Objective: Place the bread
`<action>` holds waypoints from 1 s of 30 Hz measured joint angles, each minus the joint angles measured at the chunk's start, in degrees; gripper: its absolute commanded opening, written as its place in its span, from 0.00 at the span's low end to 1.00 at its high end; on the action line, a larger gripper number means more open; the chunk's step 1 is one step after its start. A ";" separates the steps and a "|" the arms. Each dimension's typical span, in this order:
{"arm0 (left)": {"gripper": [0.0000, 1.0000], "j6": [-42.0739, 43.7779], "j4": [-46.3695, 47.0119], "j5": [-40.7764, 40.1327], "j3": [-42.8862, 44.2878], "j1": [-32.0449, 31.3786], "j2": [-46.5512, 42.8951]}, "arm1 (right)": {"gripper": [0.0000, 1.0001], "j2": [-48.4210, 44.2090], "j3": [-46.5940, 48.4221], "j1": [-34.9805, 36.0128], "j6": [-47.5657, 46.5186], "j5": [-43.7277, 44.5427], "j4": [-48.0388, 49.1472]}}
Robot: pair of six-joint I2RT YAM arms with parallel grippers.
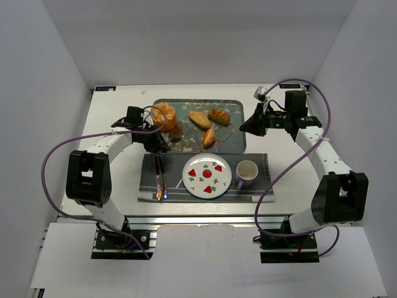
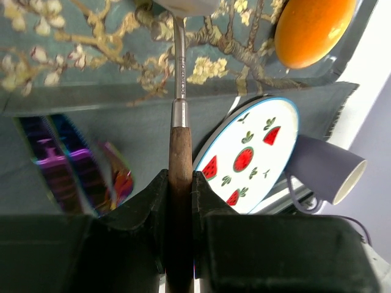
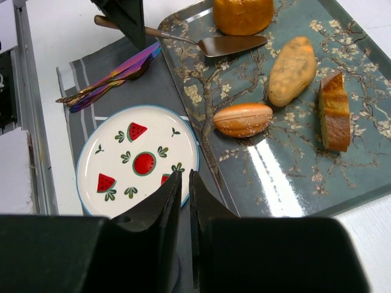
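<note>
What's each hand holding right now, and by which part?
Left hand grips the cake server by its wooden handle; right hand holds nothing.

bright even light, glare on tray (image 3: 275, 177)

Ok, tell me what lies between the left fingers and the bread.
The cake server: its handle is clamped in the left fingers, its blade ends by the bread. Right wrist view shows it.

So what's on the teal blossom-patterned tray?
A large round golden bun, three smaller brown pastries, and the blade of a metal server. The tray beneath them is uncovered.
</note>
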 measured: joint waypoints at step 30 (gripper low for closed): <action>0.00 1.92 -2.16 -5.20 -6.97 3.41 -5.68 | 0.17 0.00 0.00 0.00 1.11 -0.92 0.92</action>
